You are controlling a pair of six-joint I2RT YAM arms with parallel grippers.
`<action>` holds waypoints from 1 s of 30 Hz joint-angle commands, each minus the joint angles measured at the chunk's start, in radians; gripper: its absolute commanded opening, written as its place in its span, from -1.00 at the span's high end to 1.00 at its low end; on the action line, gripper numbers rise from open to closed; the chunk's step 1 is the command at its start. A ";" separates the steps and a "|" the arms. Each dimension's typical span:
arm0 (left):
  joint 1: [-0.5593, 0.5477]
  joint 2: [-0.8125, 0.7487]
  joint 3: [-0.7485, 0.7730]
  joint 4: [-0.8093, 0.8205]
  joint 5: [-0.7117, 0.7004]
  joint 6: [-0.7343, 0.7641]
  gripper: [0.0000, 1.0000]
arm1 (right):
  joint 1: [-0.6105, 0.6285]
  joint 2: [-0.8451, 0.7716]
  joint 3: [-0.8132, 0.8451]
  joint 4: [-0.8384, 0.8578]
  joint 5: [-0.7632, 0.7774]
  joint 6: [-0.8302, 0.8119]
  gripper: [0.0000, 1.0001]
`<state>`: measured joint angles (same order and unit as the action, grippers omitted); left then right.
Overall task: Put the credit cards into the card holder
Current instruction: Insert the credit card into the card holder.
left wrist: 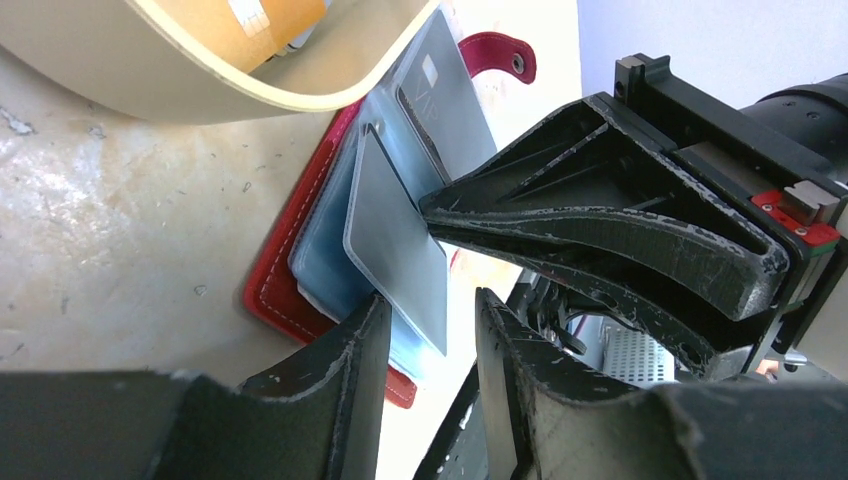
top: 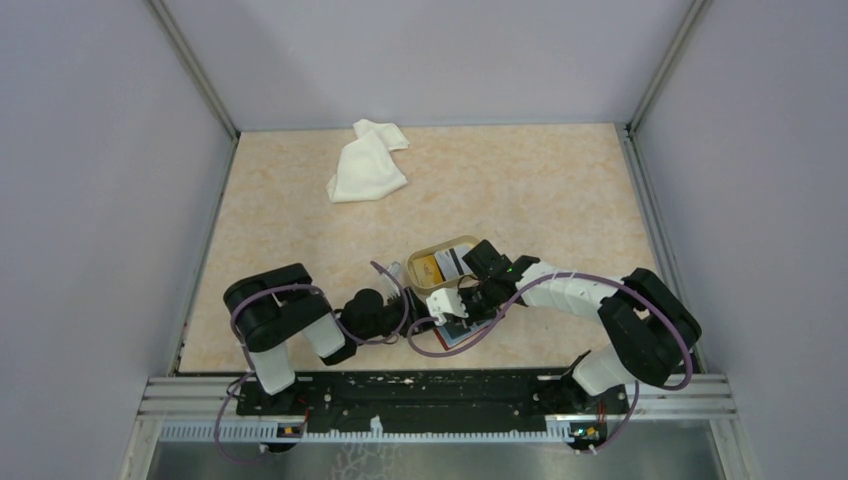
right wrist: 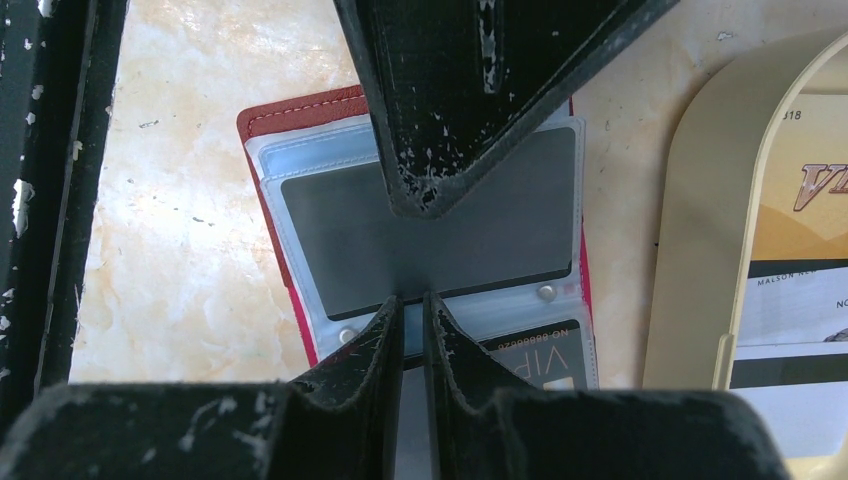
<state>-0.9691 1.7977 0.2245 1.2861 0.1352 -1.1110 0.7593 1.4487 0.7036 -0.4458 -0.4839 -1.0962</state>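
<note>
The red card holder (right wrist: 262, 125) lies open on the table, clear pockets up; it also shows in the left wrist view (left wrist: 275, 300) and the top view (top: 452, 336). My right gripper (right wrist: 412, 312) is shut on the edge of a grey credit card (left wrist: 395, 240), which is tilted with its far end at a clear pocket (right wrist: 300, 175). My left gripper (left wrist: 430, 325) is open, and the card's near corner is between its fingers. A dark VIP card (right wrist: 545, 355) sits in another pocket. A yellow-orange card (right wrist: 800, 200) and white, dark-striped cards (right wrist: 790, 330) lie in the tan dish (right wrist: 700, 230).
The tan oval dish (top: 462, 243) stands just beyond the holder's far side. Both grippers (top: 430, 305) crowd together over the holder near the front edge. A white cloth (top: 367, 160) lies at the back left. The holder's snap strap (left wrist: 497, 55) sticks out beside the dish.
</note>
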 commanded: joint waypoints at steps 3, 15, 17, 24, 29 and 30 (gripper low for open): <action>-0.003 0.023 0.027 0.023 0.006 -0.007 0.15 | 0.020 0.029 0.012 -0.021 -0.010 0.010 0.71; -0.003 0.048 0.021 0.080 0.024 0.050 0.14 | -0.030 -0.071 0.030 -0.086 -0.086 -0.020 0.42; -0.003 0.068 0.015 0.121 0.029 0.066 0.14 | -0.044 -0.092 0.034 -0.121 -0.109 -0.047 0.36; -0.003 0.145 -0.003 0.262 0.043 0.082 0.15 | -0.109 -0.177 0.052 -0.184 -0.139 -0.053 0.24; -0.003 0.151 -0.012 0.283 0.044 0.083 0.15 | -0.132 -0.199 0.069 -0.194 -0.146 -0.025 0.20; -0.003 0.148 -0.016 0.285 0.043 0.083 0.15 | -0.136 -0.201 0.074 -0.193 -0.143 -0.009 0.20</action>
<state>-0.9691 1.9350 0.2298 1.4872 0.1680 -1.0527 0.6422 1.2816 0.7170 -0.6273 -0.5873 -1.1294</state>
